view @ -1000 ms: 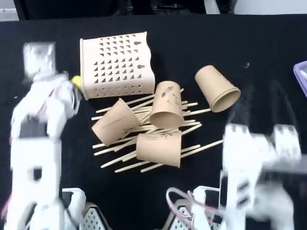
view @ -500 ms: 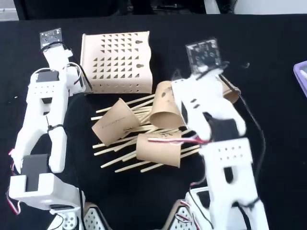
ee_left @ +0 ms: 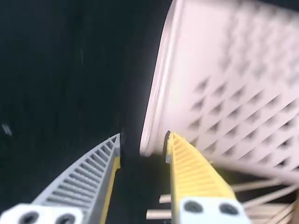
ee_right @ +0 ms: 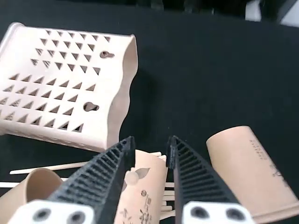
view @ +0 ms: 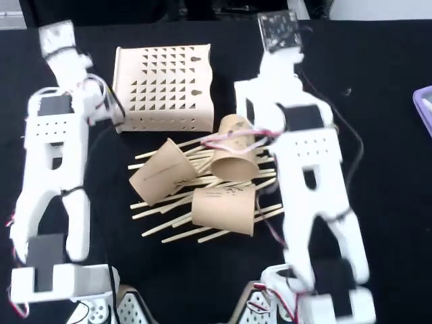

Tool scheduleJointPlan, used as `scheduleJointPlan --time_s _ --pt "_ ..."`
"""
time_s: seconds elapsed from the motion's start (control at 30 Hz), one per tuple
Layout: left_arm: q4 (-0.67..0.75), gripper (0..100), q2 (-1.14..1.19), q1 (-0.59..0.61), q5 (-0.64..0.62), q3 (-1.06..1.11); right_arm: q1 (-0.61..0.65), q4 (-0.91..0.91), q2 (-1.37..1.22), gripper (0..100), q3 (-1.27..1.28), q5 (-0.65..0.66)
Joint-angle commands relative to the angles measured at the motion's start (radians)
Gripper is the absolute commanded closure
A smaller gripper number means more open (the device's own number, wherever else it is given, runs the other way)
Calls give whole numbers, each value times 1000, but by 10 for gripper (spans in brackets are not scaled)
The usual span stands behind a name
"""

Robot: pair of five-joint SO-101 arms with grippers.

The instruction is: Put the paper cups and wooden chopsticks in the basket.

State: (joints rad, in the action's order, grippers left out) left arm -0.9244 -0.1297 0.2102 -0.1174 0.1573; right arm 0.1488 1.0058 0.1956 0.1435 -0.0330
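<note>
Arms: white plastic left arm (view: pixel 54 155) and white plastic right arm (view: pixel 307 162). Both are blocky moulded links with black servo blocks set in and panels drilled with rows of small round holes.

Wrists: a grey square camera board (view: pixel 278 30) tops each.

Wiring: thin red, white and black cables (view: pixel 233 139) run loose along the links.

Left gripper (ee_left: pixel 142 140): one grey ribbed finger, one yellow ribbed finger, white bases, dark screws.

Right gripper (ee_right: pixel 150 142): both fingers black and ribbed, white bases, dark screw heads.
</note>
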Motion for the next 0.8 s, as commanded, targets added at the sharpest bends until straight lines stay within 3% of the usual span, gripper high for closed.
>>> scheduleJointPlan --time_s 0.0,0.3,0.57,0.77 --pt "51 834 -74 -19 2 -105 -9 8 -114 865 -107 -46" --pt "278 834 247 4 0 -59 8 15 -302 868 -223 -57" --pt "273 837 371 94 5 -81 21 12 -314 864 -249 -57" --pt "166 837 381 116 6 -81 29 17 -308 864 -243 -57"
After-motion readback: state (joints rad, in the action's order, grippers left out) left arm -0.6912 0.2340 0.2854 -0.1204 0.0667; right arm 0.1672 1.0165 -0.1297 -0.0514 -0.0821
